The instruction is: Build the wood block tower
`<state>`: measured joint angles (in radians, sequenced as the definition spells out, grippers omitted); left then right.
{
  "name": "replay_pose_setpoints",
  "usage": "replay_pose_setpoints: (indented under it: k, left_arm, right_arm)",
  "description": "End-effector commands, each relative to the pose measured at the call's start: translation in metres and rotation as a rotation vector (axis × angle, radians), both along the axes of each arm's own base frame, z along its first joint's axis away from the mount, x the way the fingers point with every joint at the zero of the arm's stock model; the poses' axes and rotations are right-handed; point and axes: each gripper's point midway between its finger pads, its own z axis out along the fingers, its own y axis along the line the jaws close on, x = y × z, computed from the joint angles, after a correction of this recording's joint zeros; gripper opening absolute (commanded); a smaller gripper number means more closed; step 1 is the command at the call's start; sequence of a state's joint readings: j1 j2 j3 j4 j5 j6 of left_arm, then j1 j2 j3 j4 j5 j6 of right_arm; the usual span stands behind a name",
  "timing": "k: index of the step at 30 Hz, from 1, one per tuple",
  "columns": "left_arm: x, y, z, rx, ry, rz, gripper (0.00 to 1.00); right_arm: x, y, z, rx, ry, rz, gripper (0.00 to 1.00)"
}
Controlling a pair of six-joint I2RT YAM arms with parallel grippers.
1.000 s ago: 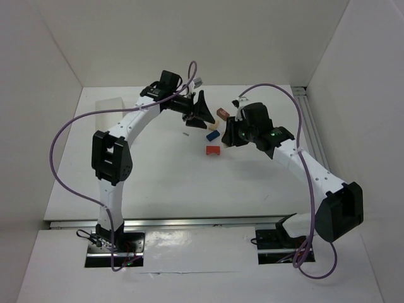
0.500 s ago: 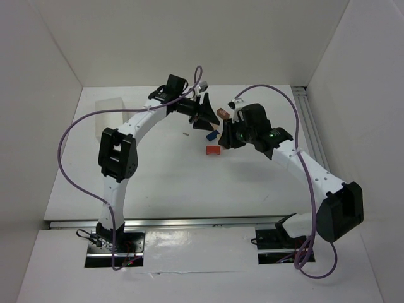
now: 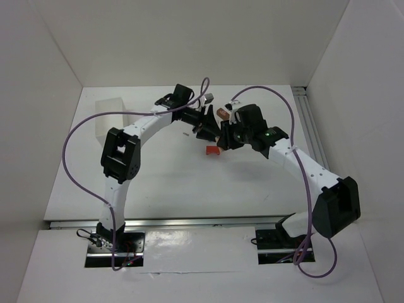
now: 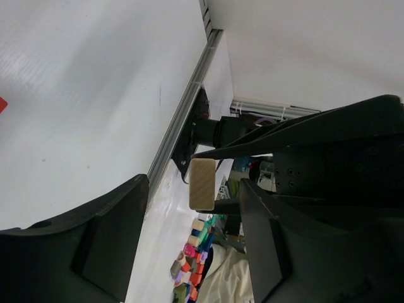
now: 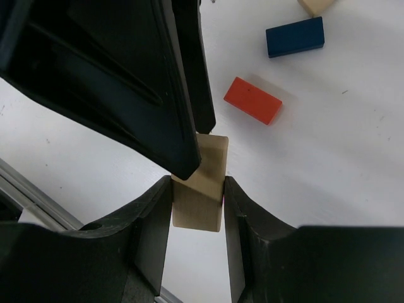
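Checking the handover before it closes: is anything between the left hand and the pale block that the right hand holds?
Nothing visible does. The pale block sits in the gap between the open fingers of the left hand, with bare space on both sides. The right hand clamps its other end.

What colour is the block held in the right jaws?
Pale wood block, clearest in right wrist view.

Left tool (image 3: 204, 128) close around right tool's (image 3: 221, 140) pale block (image 5: 199, 202); open table (image 3: 158, 177) nearside.
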<state>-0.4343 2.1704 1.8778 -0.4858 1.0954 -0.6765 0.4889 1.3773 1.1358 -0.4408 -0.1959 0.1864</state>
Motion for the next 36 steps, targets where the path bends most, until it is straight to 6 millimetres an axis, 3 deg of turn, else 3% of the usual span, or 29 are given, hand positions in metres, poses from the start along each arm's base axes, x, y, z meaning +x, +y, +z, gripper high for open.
replay_pose_setpoints:
  k: [1, 4, 10, 14, 15, 18, 20, 21, 22, 23, 25, 27, 28, 29, 33, 34, 36]
  left_arm:
    - [-0.010, 0.001, 0.006, -0.030, -0.029, -0.039, 0.70]
    - [-0.011, 0.001, 0.007, -0.033, -0.036, -0.039, 0.60]
    - [-0.023, -0.002, 0.003, -0.030, -0.029, -0.057, 0.48]
    - [-0.024, -0.002, 0.005, -0.034, -0.037, -0.057, 0.30]
    - [-0.025, -0.001, 0.009, -0.037, -0.045, -0.057, 0.19]
    - [-0.023, -0.002, 0.013, -0.041, -0.048, -0.054, 0.00]
    - [-0.017, 0.001, 0.012, -0.020, -0.051, -0.027, 0.00]
    - [-0.017, 0.002, 0.018, -0.016, -0.067, -0.023, 0.00]
    - [-0.009, 0.005, 0.018, 0.005, -0.089, 0.005, 0.00]
    - [-0.006, 0.006, 0.017, 0.027, -0.092, 0.024, 0.00]
    - [0.010, 0.013, 0.012, 0.111, -0.130, 0.098, 0.00]
    - [0.020, 0.017, 0.009, 0.175, -0.162, 0.148, 0.00]
    - [0.031, 0.022, 0.013, 0.222, -0.204, 0.203, 0.00]
    - [0.034, 0.020, 0.012, 0.255, -0.223, 0.224, 0.00]
    - [0.046, 0.006, 0.023, 0.369, -0.366, 0.316, 0.00]
    - [0.052, 0.001, 0.023, 0.383, -0.381, 0.337, 0.00]
    - [0.061, -0.005, 0.020, 0.435, -0.421, 0.388, 0.00]
  right_arm:
    - [0.008, 0.010, 0.019, 0.030, -0.068, 0.015, 0.28]
    - [0.010, 0.009, 0.015, 0.019, -0.064, 0.006, 0.28]
    - [0.011, 0.009, 0.009, 0.015, -0.055, 0.006, 0.28]
    - [0.013, 0.008, 0.005, 0.005, -0.051, -0.003, 0.28]
    - [0.012, 0.007, 0.004, 0.000, -0.042, -0.003, 0.30]
    - [0.015, 0.005, 0.007, -0.007, -0.057, -0.020, 0.33]
    - [0.014, 0.003, 0.009, -0.007, -0.055, -0.034, 0.34]
    - [0.014, 0.000, 0.011, -0.014, -0.060, -0.045, 0.41]
    - [0.013, 0.000, 0.011, -0.008, -0.056, -0.050, 0.62]
    - [0.012, -0.003, 0.014, -0.015, -0.061, -0.061, 0.72]
    - [0.009, -0.012, 0.022, -0.032, -0.072, -0.088, 0.80]
    - [0.004, -0.028, 0.025, -0.073, -0.073, -0.148, 0.82]
    - [0.000, -0.036, 0.038, -0.067, -0.101, -0.185, 0.82]
    - [-0.006, -0.047, 0.034, -0.087, -0.084, -0.230, 0.84]
    - [-0.013, -0.111, 0.049, -0.178, -0.147, -0.570, 0.86]
    - [-0.017, -0.122, 0.058, -0.167, -0.168, -0.629, 0.87]
    - [-0.023, -0.146, 0.058, -0.164, -0.174, -0.786, 0.87]
